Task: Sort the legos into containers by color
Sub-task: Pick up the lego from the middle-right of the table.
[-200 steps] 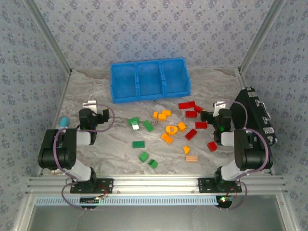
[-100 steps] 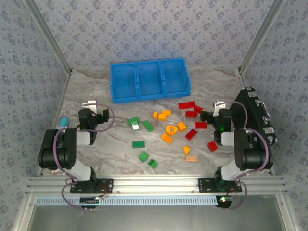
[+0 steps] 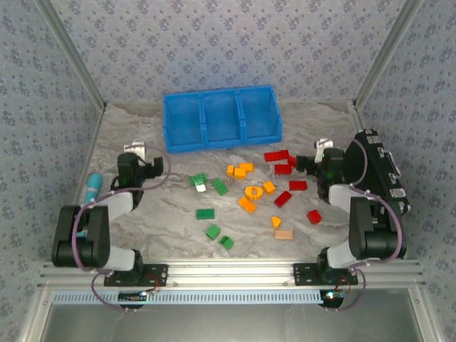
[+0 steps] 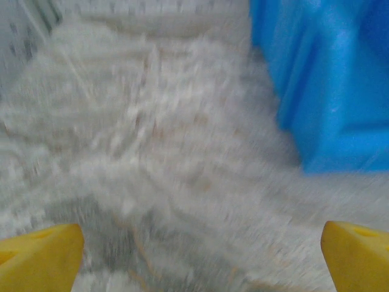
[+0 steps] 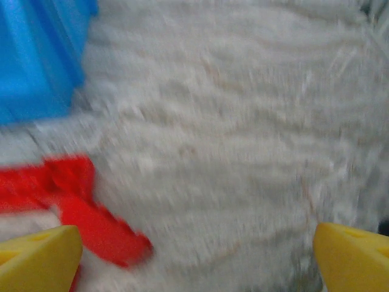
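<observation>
Red [image 3: 283,199], orange [image 3: 247,204] and green [image 3: 205,213] legos lie scattered over the middle of the marble table, an orange ring [image 3: 253,191] among them. The blue container [image 3: 221,117] with three compartments stands at the back. My left gripper [image 3: 139,155] is open, left of the green bricks, over bare table [image 4: 182,182], with the bin's corner [image 4: 328,79] ahead to its right. My right gripper [image 3: 318,153] is open beside the red bricks; blurred red bricks [image 5: 79,201] lie by its left finger [image 5: 36,258], and the bin [image 5: 36,55] is at upper left.
A black hard case [image 3: 381,174] lies along the right edge, close behind the right arm. A small tan striped block [image 3: 284,234] sits near the front among the bricks. A teal-tipped object [image 3: 92,187] lies at the left edge. Patterned walls close in the table.
Both arms have unfolded and their wrists have shifted a little toward the back of the table. Both grippers stay open and no brick has moved.
</observation>
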